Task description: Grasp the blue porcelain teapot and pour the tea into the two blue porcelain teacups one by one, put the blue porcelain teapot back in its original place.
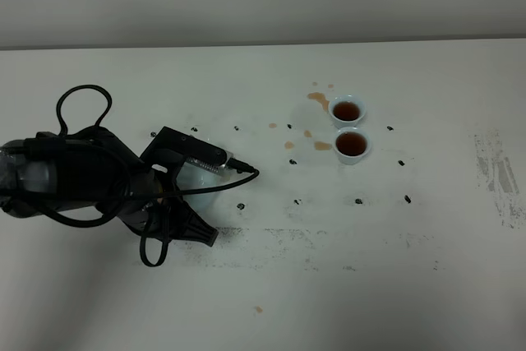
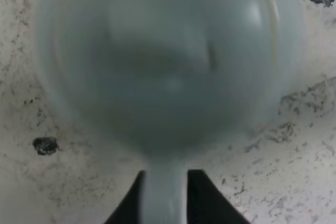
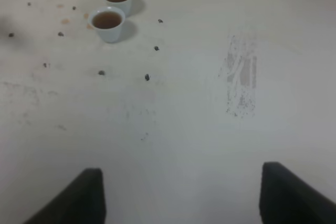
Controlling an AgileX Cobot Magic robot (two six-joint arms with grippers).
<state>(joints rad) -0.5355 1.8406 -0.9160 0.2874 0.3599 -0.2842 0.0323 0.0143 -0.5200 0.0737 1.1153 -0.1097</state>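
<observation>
Table [image 1: 345, 6] on my feed is white, scuffed and spotted with tea. Left arm covers most of the teapot [image 2: 168, 61] at the left side; my left gripper's [image 2: 164, 192] fingers flank its handle, can't tell if they're pinching. Right gripper [image 3: 181, 195] is spread wide over bare tabletop. Both teacups [image 1: 346, 110] [image 1: 352, 145] sit touching, full of tea.

In the high view the left arm [image 1: 82, 182] covers almost all of the blue porcelain teapot [image 1: 200, 180]; only a pale sliver shows. In the left wrist view the teapot is blurred and cut off by the picture's edge. The left gripper [image 2: 165, 192] fingertips flank the handle, but its grip is unclear.
</observation>
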